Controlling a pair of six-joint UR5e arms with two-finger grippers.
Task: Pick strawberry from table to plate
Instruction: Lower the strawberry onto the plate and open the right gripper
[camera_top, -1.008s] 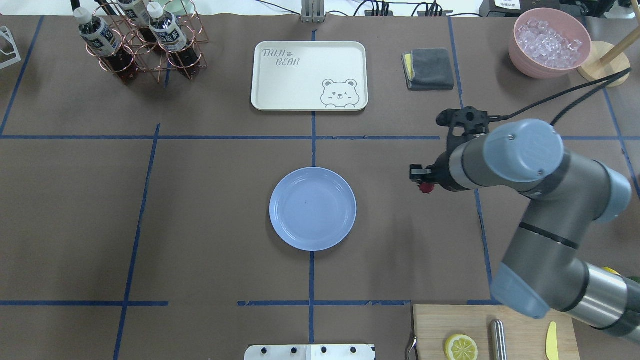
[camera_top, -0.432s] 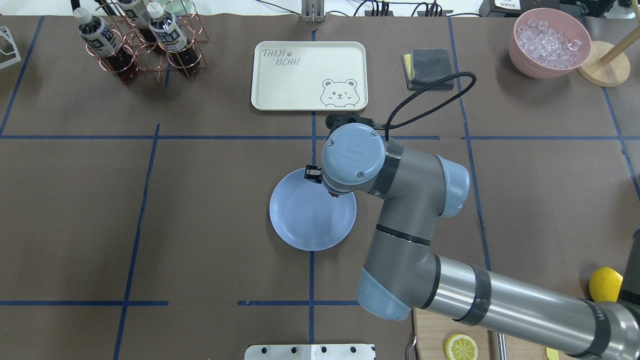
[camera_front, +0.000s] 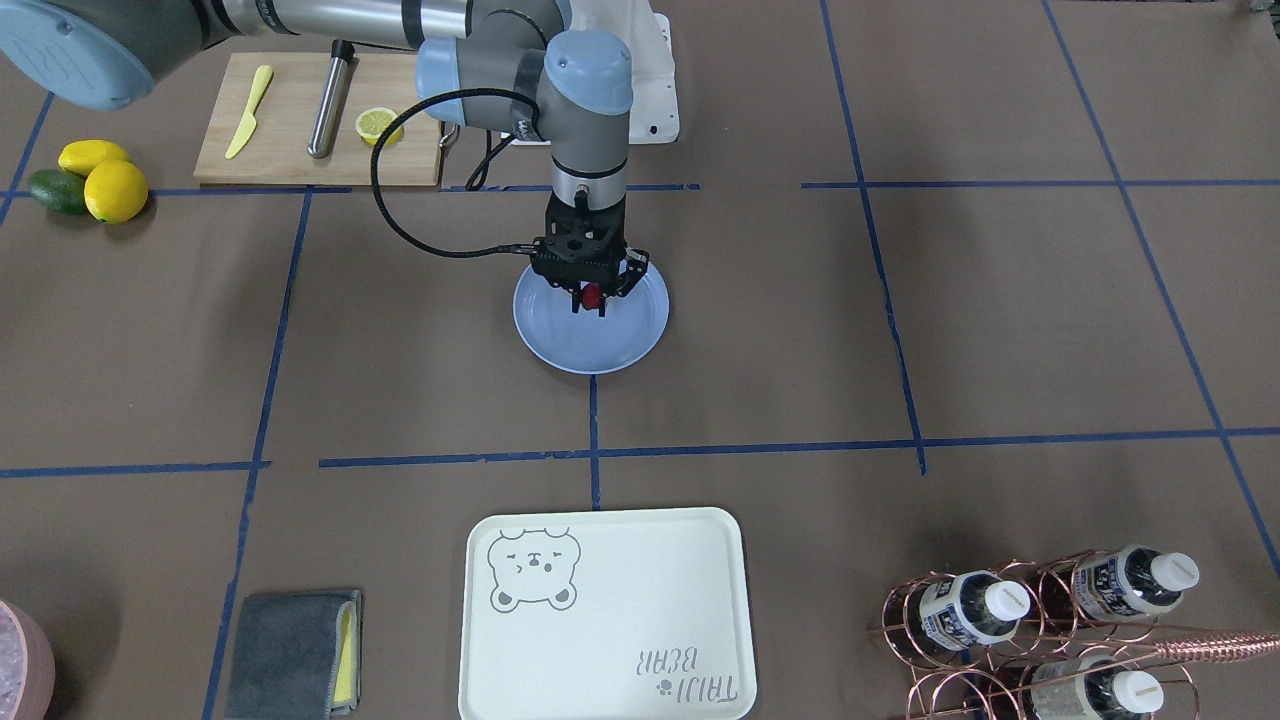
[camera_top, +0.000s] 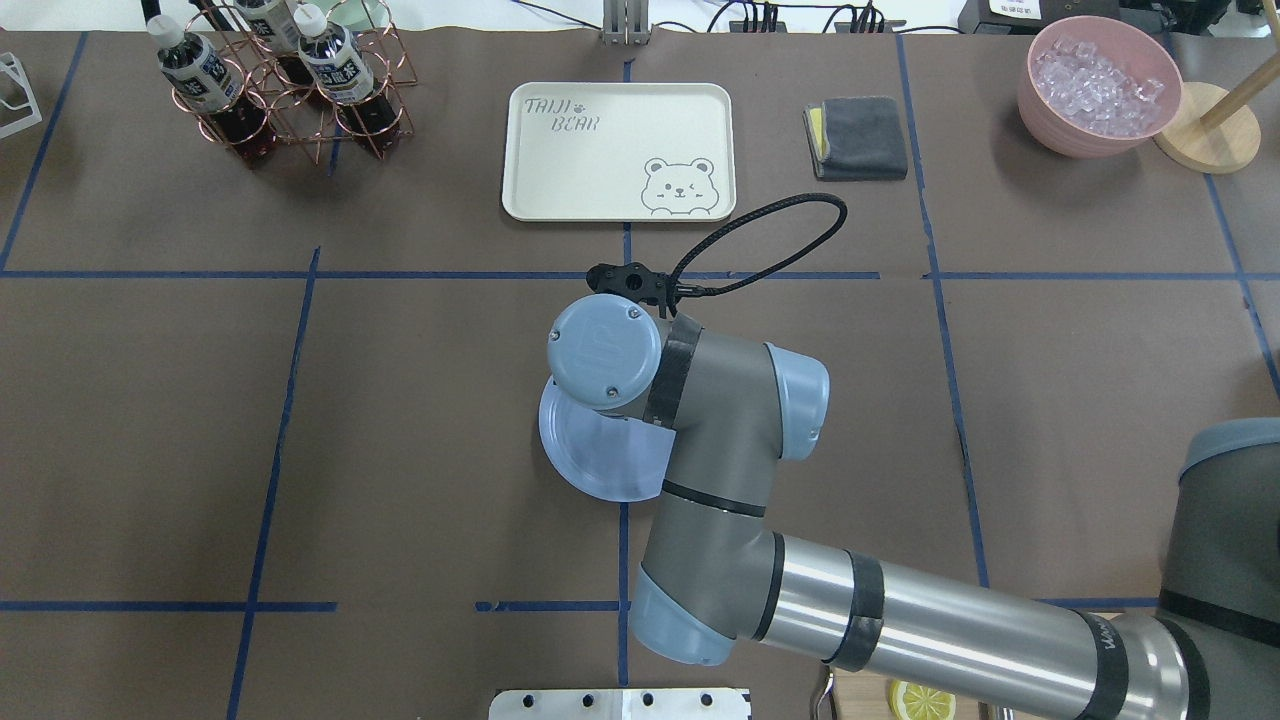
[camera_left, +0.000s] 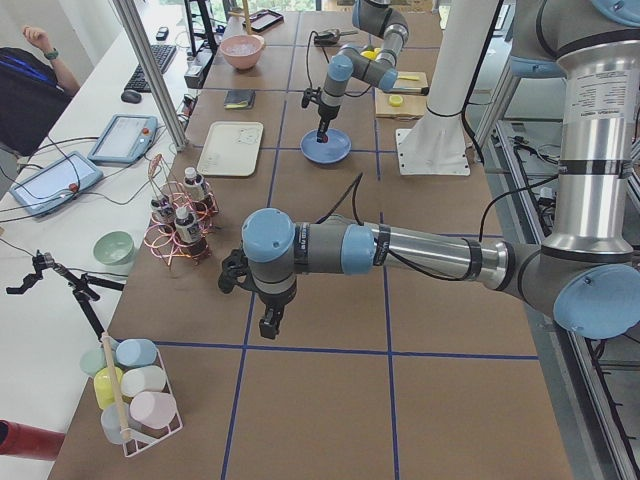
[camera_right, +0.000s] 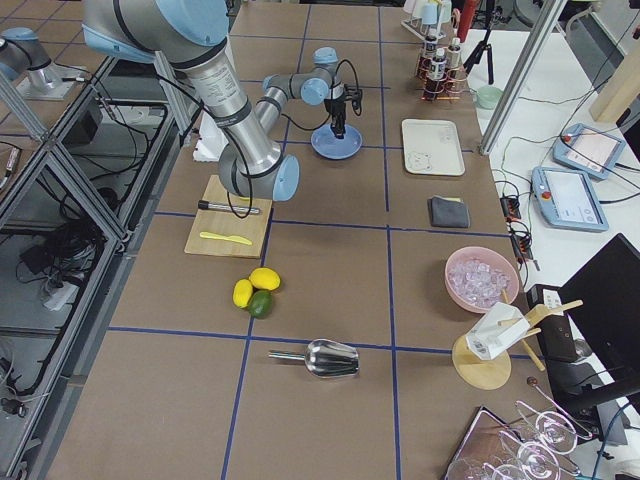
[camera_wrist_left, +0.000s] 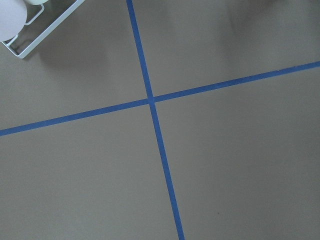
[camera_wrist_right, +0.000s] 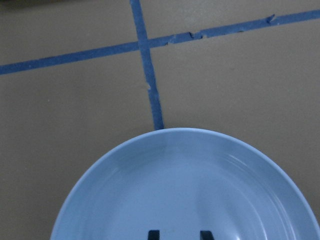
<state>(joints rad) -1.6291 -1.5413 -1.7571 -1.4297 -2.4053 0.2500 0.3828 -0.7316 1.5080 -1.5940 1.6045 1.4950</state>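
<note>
The strawberry (camera_front: 592, 296), small and red, is pinched in my right gripper (camera_front: 592, 304), which points straight down just above the light blue plate (camera_front: 622, 335). In the overhead view the right wrist hides the gripper and berry, and only part of the plate (camera_top: 590, 465) shows. The right wrist view looks down into the plate (camera_wrist_right: 190, 175) with two dark fingertips (camera_wrist_right: 153, 234) at the bottom edge; the berry is hidden there. My left gripper (camera_left: 270, 322) hangs over bare table (camera_left: 330, 400) far from the plate; I cannot tell whether it is open or shut.
A cream bear tray (camera_front: 610, 610) lies beyond the plate. The cutting board (camera_front: 280, 150) with a lemon half (camera_front: 378, 123) sits near the robot base. Lemons (camera_front: 115, 190), a grey cloth (camera_front: 290, 650), a bottle rack (camera_front: 1040, 620) and an ice bowl (camera_top: 1100, 85) stand around the edges.
My right arm has swept left, carrying the strawberry from the table right of the plate to above the plate, its wrist now covering much of it.
</note>
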